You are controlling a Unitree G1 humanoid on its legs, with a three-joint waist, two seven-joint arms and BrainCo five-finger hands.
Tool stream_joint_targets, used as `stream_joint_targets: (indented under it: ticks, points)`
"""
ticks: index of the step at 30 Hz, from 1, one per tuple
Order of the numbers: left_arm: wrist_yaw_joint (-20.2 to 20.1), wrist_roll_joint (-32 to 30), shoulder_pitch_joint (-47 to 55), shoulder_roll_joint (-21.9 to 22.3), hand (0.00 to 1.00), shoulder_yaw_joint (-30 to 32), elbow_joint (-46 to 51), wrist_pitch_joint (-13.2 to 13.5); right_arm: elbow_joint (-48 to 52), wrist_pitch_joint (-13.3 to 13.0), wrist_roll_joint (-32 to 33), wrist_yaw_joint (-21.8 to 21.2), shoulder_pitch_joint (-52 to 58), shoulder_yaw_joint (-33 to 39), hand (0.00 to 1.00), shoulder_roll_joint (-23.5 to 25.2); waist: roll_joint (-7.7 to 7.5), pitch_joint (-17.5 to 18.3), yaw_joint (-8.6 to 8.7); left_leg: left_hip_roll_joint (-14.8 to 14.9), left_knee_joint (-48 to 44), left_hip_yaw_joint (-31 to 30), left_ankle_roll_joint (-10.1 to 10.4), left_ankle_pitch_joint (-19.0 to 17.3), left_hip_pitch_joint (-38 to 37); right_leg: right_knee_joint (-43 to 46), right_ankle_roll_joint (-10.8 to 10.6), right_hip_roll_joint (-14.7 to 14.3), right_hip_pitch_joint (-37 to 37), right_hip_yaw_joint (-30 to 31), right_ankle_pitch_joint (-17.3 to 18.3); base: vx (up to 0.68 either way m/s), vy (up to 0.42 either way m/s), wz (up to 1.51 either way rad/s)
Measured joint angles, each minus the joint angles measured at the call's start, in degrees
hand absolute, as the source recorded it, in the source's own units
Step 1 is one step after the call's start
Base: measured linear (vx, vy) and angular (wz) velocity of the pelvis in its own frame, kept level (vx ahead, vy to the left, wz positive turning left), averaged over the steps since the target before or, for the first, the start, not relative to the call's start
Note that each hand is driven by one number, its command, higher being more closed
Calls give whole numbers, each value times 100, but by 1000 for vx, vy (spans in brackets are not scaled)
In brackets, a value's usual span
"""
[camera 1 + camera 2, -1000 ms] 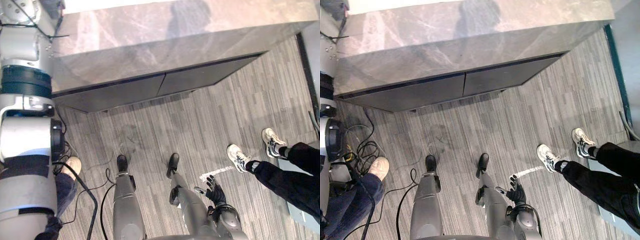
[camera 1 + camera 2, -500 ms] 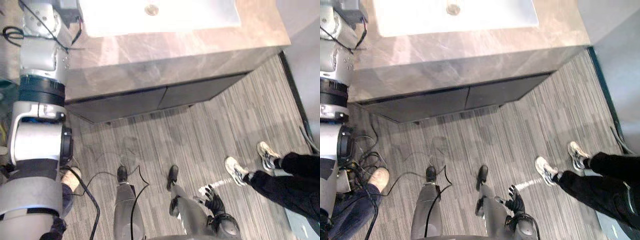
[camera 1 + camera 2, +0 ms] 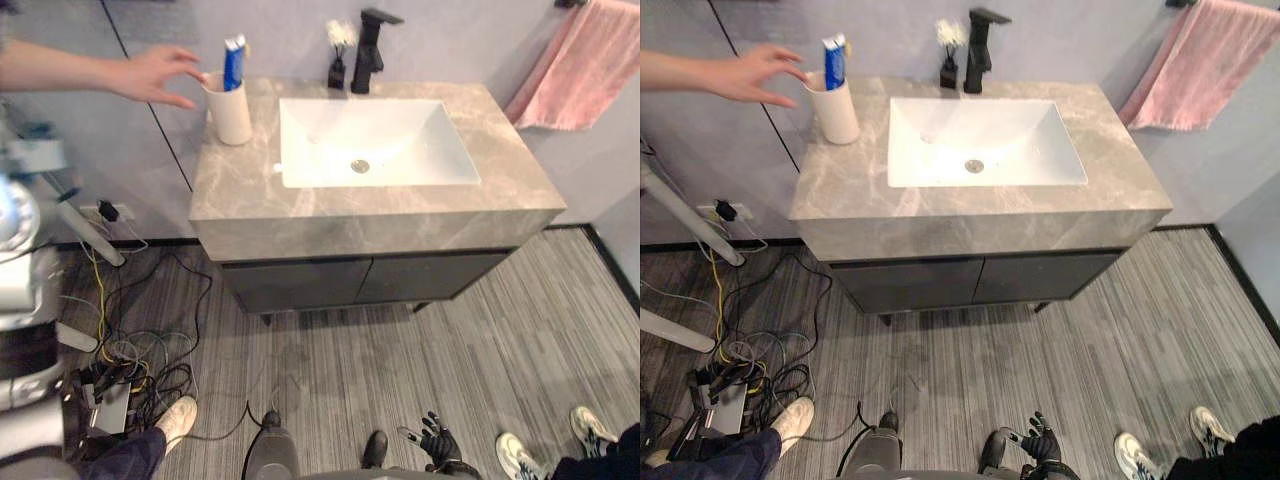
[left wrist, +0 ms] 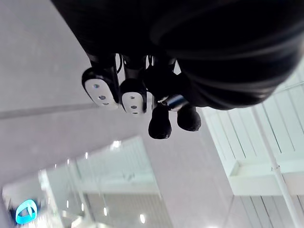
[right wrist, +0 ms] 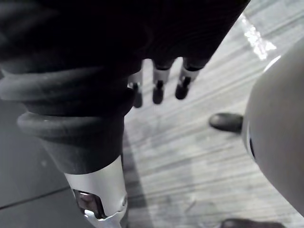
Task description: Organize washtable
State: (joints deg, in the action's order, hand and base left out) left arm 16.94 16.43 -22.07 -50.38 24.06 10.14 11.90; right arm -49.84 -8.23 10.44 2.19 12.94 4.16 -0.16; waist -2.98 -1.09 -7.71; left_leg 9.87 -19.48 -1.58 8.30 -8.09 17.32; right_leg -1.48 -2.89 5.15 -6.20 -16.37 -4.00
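The tabletop (image 3: 240, 195) is grey stone with a white sink (image 3: 400, 150) set in it. A black tap (image 3: 368, 45) stands at the back of the sink. Just beside the tap is a small dark vase (image 3: 338, 60) with white flowers.

A cream cup (image 3: 230, 112) stands upright on the back left corner of the tabletop. A blue tube (image 3: 233, 62) sticks up out of it. A person's hand (image 3: 150, 75) reaches in from the left with its fingertips at the rim of the cup. It may be touching the rim, but I cannot be sure.

A pink towel (image 3: 580, 65) hangs on the wall to the right. Dark cupboard doors (image 3: 360, 283) are shut under the tabletop. Below is a grey striped floor (image 3: 420, 370).

The right robot hand (image 3: 437, 446) hangs low near the floor, far from the tabletop. Its fingers (image 5: 158, 88) are straight and apart and hold nothing. The left robot hand (image 4: 133, 97) shows against a ceiling. Its fingers look loose and hold nothing.

White shoes (image 3: 515, 457) of a person stand on the floor at the right, and another shoe (image 3: 178, 418) is at the left
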Motion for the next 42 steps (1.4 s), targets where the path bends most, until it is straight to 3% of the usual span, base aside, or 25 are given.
stream_joint_targets:
  ticks: [2, 5, 8, 11, 14, 16, 17, 20, 22, 25, 29, 32, 34, 37, 42]
  points:
    - [182, -451, 655, 82, 100, 678, -5, -45, -225, 3, -116, -3, -9, 178, 0, 12, 89, 74, -164, 11, -221, -14, 8, -232, -192, 75, 15, -7, 223, 32, 52, 96, 66, -8]
    - [363, -984, 1604, 425, 100, 1798, -115, -160, -411, 7, -201, -12, -7, 358, 0, -15, 198, 184, -271, 12, -559, -51, -34, -580, -387, 294, -16, 5, 474, 72, 211, 52, 99, -7]
    - [462, -1047, 2417, 914, 100, 2790, -352, -251, -518, 26, -216, -3, -26, 480, 0, -17, 218, 196, -389, -9, -749, -21, -107, -771, -505, 512, -47, 31, 536, 120, 311, 17, 94, -8]
    - [454, -1128, 2910, 1431, 100, 2891, -273, -153, -559, 88, -279, 21, -76, 527, 0, -20, 238, 188, -410, -49, -771, 0, -151, -808, -568, 534, -45, 79, 583, 146, 329, -7, 57, -6]
    - [704, -1192, 3016, 2616, 100, 3228, -287, -257, -667, 93, -431, 19, -202, 529, 0, -70, 304, 204, -332, -85, -800, -18, -179, -825, -508, 528, -111, 101, 590, 190, 437, -10, 14, 3]
    - [860, -1205, 3301, 3685, 100, 3276, -295, -389, -809, 101, -436, 38, -271, 499, 0, -97, 311, 201, -341, -82, -835, -154, -170, -834, -467, 425, -144, 86, 636, 62, 461, 38, -2, 23]
    - [864, -1205, 3434, 3940, 100, 3250, -295, -430, -838, 102, -436, 39, -280, 490, 0, -99, 310, 200, -348, -82, -832, -174, -163, -831, -460, 383, -143, 77, 658, 39, 458, 73, -14, 22]
    - [737, -1064, 4307, 5003, 100, 2688, -294, -546, -942, 147, -435, 36, -285, 414, 0, -135, 295, 193, -447, -105, -738, -258, -183, -810, -475, 167, -165, 5, 810, -77, 423, 100, -46, 18]
    - [512, -1014, 4763, 5273, 100, 2121, -289, -555, -945, 205, -433, 33, -297, 349, 0, -140, 293, 193, -483, -134, -650, -318, -196, -764, -514, 45, -246, -7, 913, -158, 371, 100, -41, 22]
    - [-22, -814, 5004, 5539, 100, 1204, -104, -614, -951, 214, -432, 22, -349, 127, 0, -150, 244, 162, -449, -262, -310, -540, -198, -551, -521, -93, -250, 28, 990, -422, 370, 90, -56, 47]
    - [-523, -414, 5041, 5550, 100, 27, 371, -617, -932, 211, -431, 7, -430, -191, 0, -176, 147, 70, -414, -324, 260, -624, -168, -196, -658, -175, -249, 64, 1009, -562, 370, 66, -63, 26]
    - [-912, 104, 5019, 5260, 100, -1137, 859, -620, -899, 207, -432, 16, -490, -235, 0, -298, 250, -88, -339, -330, 598, -613, -155, -8, -799, -174, -245, 87, 999, -563, 375, 10, -9, 2]
    - [-1176, 362, 5007, 4986, 100, -1527, 1246, -617, -883, 201, -434, 19, -510, -240, 0, -321, 257, -97, -241, -327, 769, -595, -145, 65, -882, -174, -233, 92, 994, -554, 385, 3, -6, -2]
    - [-1434, 532, 4896, 4672, 100, -1644, 1509, -581, -885, 191, -434, 19, -497, -239, 0, -369, 264, -102, -139, -303, 875, -525, -144, 71, -981, -174, -227, 91, 997, -476, 407, 7, -2, -14]
    - [-1452, 568, 4513, 4188, 100, -1638, 1512, -582, -892, 192, -434, 12, -360, -218, 0, -431, 224, -113, -20, -281, 976, -323, -144, 71, -1123, -175, -232, 102, 986, -320, 416, 28, 17, -15]
